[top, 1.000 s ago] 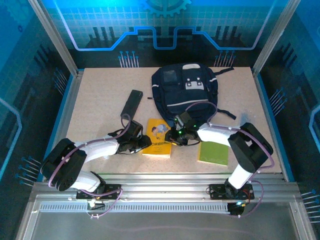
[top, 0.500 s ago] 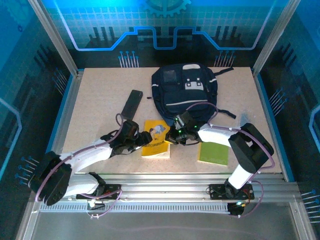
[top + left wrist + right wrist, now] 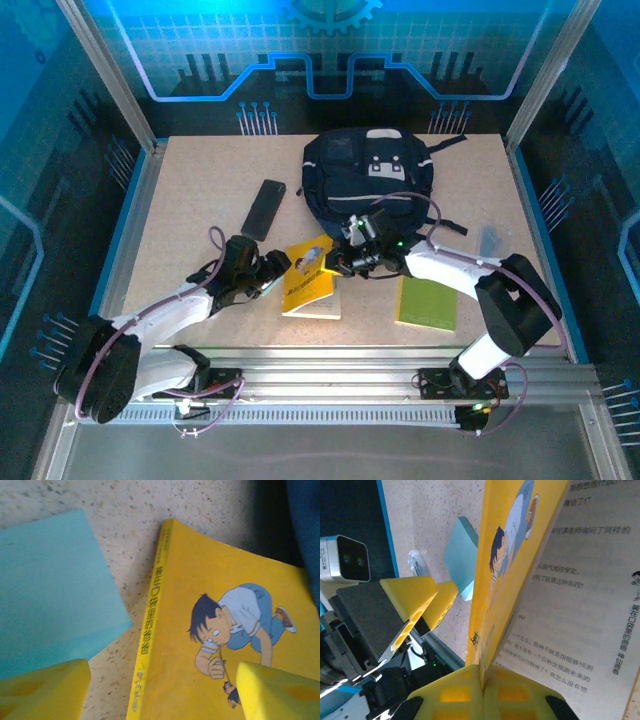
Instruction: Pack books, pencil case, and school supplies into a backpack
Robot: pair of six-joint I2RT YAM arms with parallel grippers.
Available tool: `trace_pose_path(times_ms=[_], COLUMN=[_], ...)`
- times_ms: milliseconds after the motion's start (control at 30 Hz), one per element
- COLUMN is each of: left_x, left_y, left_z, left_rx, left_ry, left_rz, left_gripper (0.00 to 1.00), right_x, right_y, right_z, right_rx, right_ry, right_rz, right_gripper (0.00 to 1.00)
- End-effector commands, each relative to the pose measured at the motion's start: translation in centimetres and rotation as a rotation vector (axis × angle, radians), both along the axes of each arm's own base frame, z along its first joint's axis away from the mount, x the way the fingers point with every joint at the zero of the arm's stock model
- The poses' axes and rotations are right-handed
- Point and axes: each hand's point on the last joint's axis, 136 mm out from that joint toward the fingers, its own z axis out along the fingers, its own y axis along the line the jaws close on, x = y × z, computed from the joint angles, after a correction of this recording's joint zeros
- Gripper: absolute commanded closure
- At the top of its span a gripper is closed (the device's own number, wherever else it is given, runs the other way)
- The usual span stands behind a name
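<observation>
The orange-yellow cartoon book (image 3: 308,282) lies in front of the navy backpack (image 3: 370,180). My right gripper (image 3: 482,672) is shut on its front cover, which is lifted so that a printed page (image 3: 575,605) shows. My left gripper (image 3: 160,700) is open just above the book's (image 3: 210,645) spine side, one finger over the cover and one over the table. The light-blue pad (image 3: 50,590) lies flat beside the spine. The black pencil case (image 3: 263,208) lies left of the backpack. The lime-green book (image 3: 427,303) lies at the front right.
The table's near metal rail (image 3: 330,362) runs just behind both arms. The left wrist camera and its yellow fingers (image 3: 420,605) stand close to the lifted cover. A backpack strap (image 3: 452,226) trails to the right on the tabletop (image 3: 190,190).
My left gripper has opened wider and shifted left at the book's spine side. My right gripper has shut on the cover and raised it toward the backpack.
</observation>
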Motion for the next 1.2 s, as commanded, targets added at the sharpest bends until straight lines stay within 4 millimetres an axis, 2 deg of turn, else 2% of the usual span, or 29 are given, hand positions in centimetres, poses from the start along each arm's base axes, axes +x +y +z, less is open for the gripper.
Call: trace_pose_path(times_ms=[0, 100, 200, 333, 433, 567, 700, 767, 833, 1033, 1100, 1167], left_x=[0.6, 0.8, 0.5, 0.0, -0.2, -0.1, 0.5, 0.8, 1.1, 1.2, 1.2, 1.2], left_y=[-1.7, -3.2, -4.5, -4.9, -4.8, -4.9, -5.7, -6.2, -6.4, -5.6, -5.1, -4.3], left_z=[0.6, 0.7, -0.2, -2.0, -2.4, -2.2, -1.1, -0.2, 0.7, 2.5, 3.3, 4.2], left_rx=[-0.087, -0.122, -0.141, -0.132, -0.132, -0.137, -0.196, -0.246, -0.284, -0.282, -0.263, -0.225], left_ry=[-0.032, -0.044, -0.015, 0.043, 0.056, 0.046, 0.009, -0.023, -0.052, -0.110, -0.131, -0.158], left_rz=[-0.025, -0.040, -0.056, -0.054, -0.050, -0.049, -0.055, -0.059, -0.052, -0.024, -0.011, 0.005], left_gripper=[0.23, 0.23, 0.23, 0.23, 0.23, 0.23, 0.26, 0.35, 0.51, 0.87, 0.95, 1.00], right_x=[0.9, 1.0, 1.3, 1.8, 2.0, 1.9, 1.6, 1.3, 1.1, 0.8, 0.8, 0.6], right_y=[0.0, -0.3, 0.1, 0.5, 0.3, -0.3, -0.4, -0.4, -0.5, -1.0, -1.3, -1.7], right_z=[3.1, 3.1, 3.7, 5.4, 5.9, 5.8, 4.1, 3.0, 2.0, 0.4, 0.3, 0.3], right_rx=[0.150, 0.163, 0.211, 0.258, 0.258, 0.254, 0.233, 0.223, 0.212, 0.158, 0.130, 0.096], right_ry=[-0.073, -0.071, -0.070, -0.085, -0.093, -0.088, -0.057, -0.035, -0.016, 0.000, 0.001, 0.000], right_rz=[0.001, -0.010, -0.016, -0.011, -0.015, -0.024, -0.023, -0.022, -0.025, -0.028, -0.032, -0.038], right_gripper=[1.00, 1.00, 1.00, 1.00, 1.00, 1.00, 1.00, 1.00, 1.00, 1.00, 1.00, 0.91])
